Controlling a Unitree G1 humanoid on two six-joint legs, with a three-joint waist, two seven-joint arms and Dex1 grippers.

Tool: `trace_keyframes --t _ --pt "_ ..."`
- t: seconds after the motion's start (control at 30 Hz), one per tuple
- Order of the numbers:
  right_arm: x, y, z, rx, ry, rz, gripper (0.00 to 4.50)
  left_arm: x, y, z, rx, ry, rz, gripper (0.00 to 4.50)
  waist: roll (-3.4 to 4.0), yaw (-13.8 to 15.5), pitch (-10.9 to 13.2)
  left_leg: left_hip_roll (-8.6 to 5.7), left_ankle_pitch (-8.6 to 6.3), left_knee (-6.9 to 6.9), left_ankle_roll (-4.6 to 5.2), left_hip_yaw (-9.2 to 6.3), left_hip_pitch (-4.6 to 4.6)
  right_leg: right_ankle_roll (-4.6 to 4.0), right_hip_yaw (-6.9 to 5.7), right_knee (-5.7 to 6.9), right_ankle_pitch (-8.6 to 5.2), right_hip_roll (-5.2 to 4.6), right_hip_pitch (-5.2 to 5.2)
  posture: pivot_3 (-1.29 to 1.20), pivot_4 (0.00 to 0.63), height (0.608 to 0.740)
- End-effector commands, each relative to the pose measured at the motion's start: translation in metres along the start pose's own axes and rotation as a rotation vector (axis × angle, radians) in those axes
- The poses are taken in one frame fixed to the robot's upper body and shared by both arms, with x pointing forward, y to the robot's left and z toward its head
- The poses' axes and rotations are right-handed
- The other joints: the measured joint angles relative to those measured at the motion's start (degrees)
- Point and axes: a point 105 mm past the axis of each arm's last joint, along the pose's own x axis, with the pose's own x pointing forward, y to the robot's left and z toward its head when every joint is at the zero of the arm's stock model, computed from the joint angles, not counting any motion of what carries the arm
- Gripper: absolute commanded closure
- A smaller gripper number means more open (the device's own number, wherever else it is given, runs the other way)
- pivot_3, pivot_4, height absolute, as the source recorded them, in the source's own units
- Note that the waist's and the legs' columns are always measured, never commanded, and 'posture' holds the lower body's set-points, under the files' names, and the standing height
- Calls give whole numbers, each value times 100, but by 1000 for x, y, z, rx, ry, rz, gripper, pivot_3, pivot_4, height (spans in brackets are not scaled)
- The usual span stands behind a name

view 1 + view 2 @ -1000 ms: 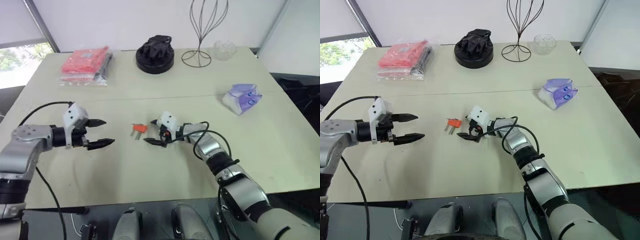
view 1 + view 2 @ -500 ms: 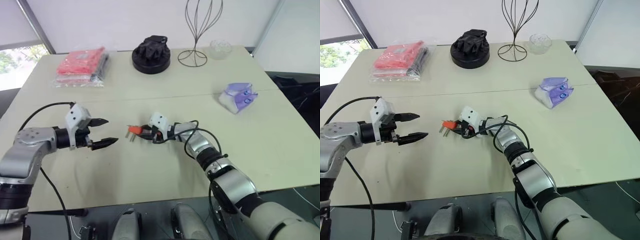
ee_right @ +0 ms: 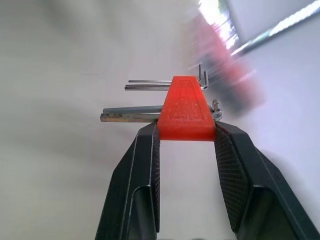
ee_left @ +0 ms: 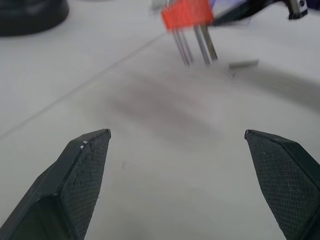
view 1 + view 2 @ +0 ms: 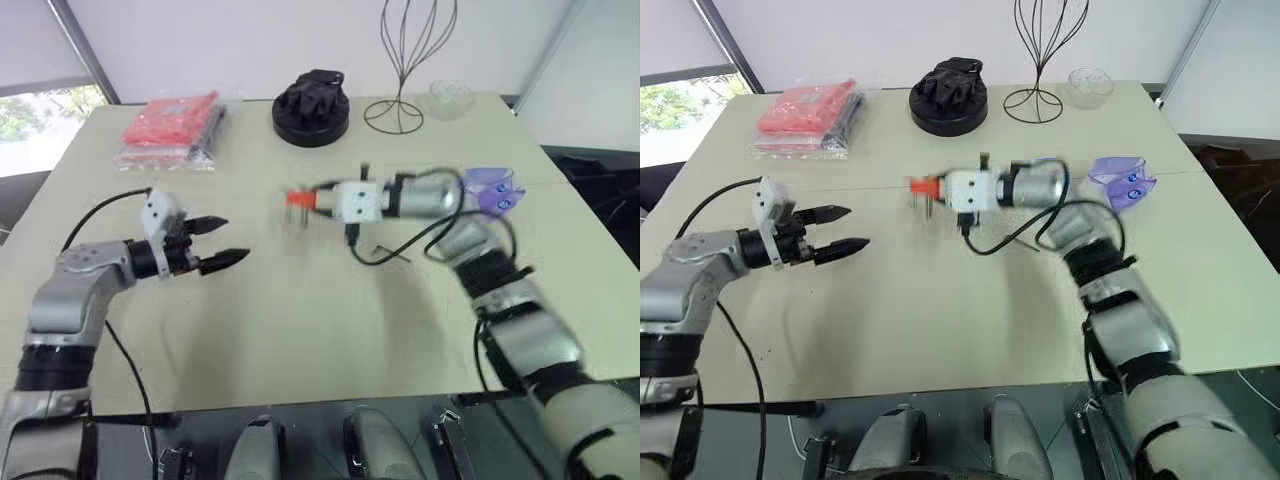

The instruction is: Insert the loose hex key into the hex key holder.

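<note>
No text can be read; the small orange-red plastic hex key holder bears faint embossed lettering, too small to make out.

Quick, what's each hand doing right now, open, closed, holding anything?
Left hand: open, holding nothing.
Right hand: closed on the hex key holder.

holder now aloft in right hand

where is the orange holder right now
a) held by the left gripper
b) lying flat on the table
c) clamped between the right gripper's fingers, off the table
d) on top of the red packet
c: the right wrist view shows the holder pinched between the right gripper fingers, and the head view shows it raised above the table, while the left gripper is open and empty.
</note>
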Motion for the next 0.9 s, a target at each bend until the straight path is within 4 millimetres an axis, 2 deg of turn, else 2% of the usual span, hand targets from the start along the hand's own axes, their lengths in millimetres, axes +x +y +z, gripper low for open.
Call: trace_keyframes --t 0.03,0.1,0.23,0.4,0.63,0.83,0.9 --pt "-15 -27 16 -332 -38 -74 3521 8 -1 27 -41 -115 -61 0 -4 -6 -2 1 0 -2 0 1 1 0 0 -3 0 1 0 0 150 740" --pt "-23 -32 17 -395 -62 -102 3521 20 -3 37 -77 -163 -112 0 -5 -3 -3 0 0 -4 0 4 1 0 2 -4 0 1 1 0 150 740" --pt "-28 -27 18 -431 -97 -110 3521 37 -9 52 -132 -214 -224 0 -5 -24 -2 -1 1 0 -1 12 2 0 6 -4 0 2 1 0 150 740" --pt "-31 -27 18 -435 -107 -133 3521 57 -11 67 -86 -203 -316 0 -5 -16 -2 0 4 1 -7 11 2 0 6 -4 0 6 1 0 150 740" --pt "-30 -25 18 -423 -98 -150 3521 74 -7 81 -58 -213 -370 0 -5 -12 -2 -1 19 3 -32 12 2 0 6 -3 0 8 1 0 150 740" --pt "-28 -19 22 -404 -106 -153 3521 89 -12 79 -48 -201 -419 0 -5 -6 -2 -2 20 4 -34 11 1 0 6 -3 0 7 1 0 150 740" --pt "-27 -18 24 -398 -109 -158 3521 92 -15 77 -48 -189 -441 542 -5 -14 -2 -2 20 4 -34 13 0 0 7 -3 0 6 1 0 150 740"
